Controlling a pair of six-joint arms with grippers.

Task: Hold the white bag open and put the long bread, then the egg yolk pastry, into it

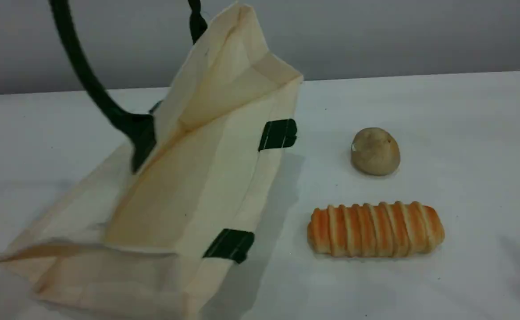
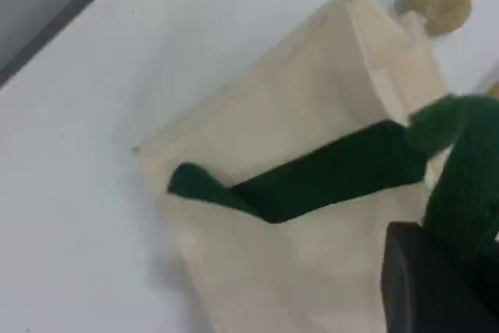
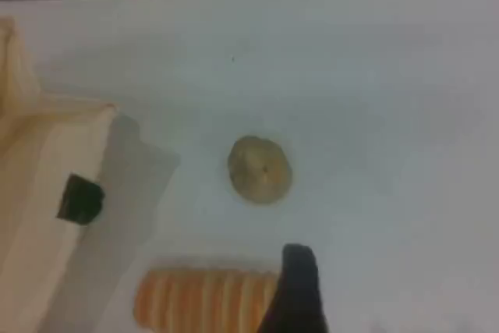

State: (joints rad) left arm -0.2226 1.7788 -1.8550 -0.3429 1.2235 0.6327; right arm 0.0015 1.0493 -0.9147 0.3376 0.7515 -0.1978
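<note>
My left tool [image 2: 425, 286] is clenched on the dark green strap handle [image 1: 86, 75] of the large cream-white canvas bag [image 1: 215, 178], lifting one side so the mouth gapes towards the breads. My right tool [image 3: 300, 290] hangs released, grasping nothing, above one end of the oblong orange-golden ridged long bread [image 1: 375, 230]. The loaf lies on the white worktop [image 1: 464, 133] right of the bag, with the small round beige egg yolk pastry [image 1: 375, 151] beyond it. Neither is bagged yet. I judge the loaf pickup is the step in hand: next I should centre over its middle, span its narrow width, descend and close.
</note>
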